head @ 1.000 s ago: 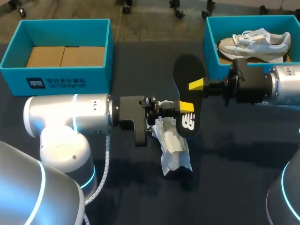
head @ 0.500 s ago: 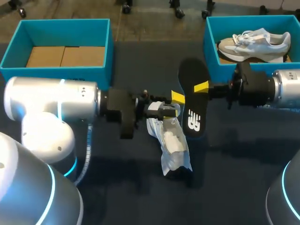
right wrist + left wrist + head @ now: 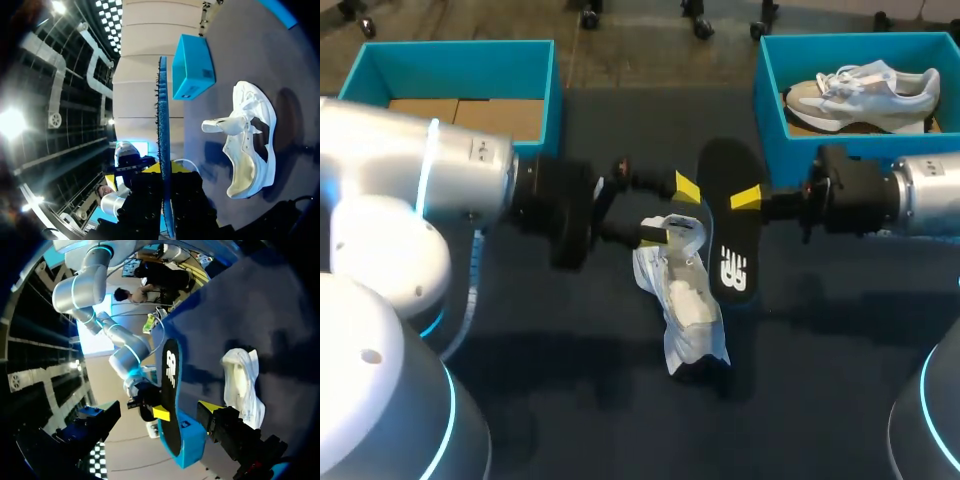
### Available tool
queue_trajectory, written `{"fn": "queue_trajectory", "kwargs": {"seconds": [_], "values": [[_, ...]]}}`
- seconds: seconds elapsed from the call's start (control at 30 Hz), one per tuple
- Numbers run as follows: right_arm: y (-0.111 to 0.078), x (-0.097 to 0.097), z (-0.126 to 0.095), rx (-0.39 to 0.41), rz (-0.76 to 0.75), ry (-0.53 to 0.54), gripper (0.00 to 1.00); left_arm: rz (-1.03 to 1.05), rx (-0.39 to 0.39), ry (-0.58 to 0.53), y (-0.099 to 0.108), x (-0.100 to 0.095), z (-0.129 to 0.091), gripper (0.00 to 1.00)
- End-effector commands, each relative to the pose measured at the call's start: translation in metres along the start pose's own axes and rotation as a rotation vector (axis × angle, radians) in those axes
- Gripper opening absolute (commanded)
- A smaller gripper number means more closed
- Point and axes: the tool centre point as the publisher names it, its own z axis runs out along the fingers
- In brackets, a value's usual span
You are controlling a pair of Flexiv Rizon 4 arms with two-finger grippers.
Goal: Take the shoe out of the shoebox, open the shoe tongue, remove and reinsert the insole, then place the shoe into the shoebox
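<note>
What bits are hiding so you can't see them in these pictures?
Head view: the right gripper shows one yellow tip; the other is hidden under the insole.
Head view: the second shoe has its far side hidden from view.
Right wrist view: the insole is edge-on, so its faces do not show.
Head and right wrist views: the inside of the white shoe's toe is hidden.

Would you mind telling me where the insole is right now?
In the head view the insole is held above the middle of the table by the right gripper, just right of the white shoe and near the right shoebox.
</note>
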Motion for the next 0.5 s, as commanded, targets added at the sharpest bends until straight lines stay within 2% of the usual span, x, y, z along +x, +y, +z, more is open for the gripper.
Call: {"fn": "queue_trajectory", "kwargs": {"seconds": [0.03,0.07,0.23,0.27,0.5], "values": [[0.0027,-0.0048,0.0053,0.013,0.008,-0.007,0.0,-0.054,0.016,0.241,0.0044,-0.0089,-0.0011,1.0],[0.0025,-0.006,0.0061,0.017,0.013,-0.013,0.0,-0.042,0.033,0.271,0.0049,-0.0098,-0.0007,1.0],[0.0015,-0.0083,0.0098,0.023,0.014,-0.012,0.0,-0.077,0.019,0.365,0.0075,-0.0141,0.0005,1.0],[0.0014,-0.0087,0.0099,0.023,0.014,-0.012,0.0,-0.124,-0.004,0.339,0.009,-0.0168,0.0023,1.0],[0.0025,-0.0136,0.0142,0.024,0.015,-0.016,0.0,-0.124,-0.004,0.339,0.009,-0.0168,0.0023,1.0]]}}
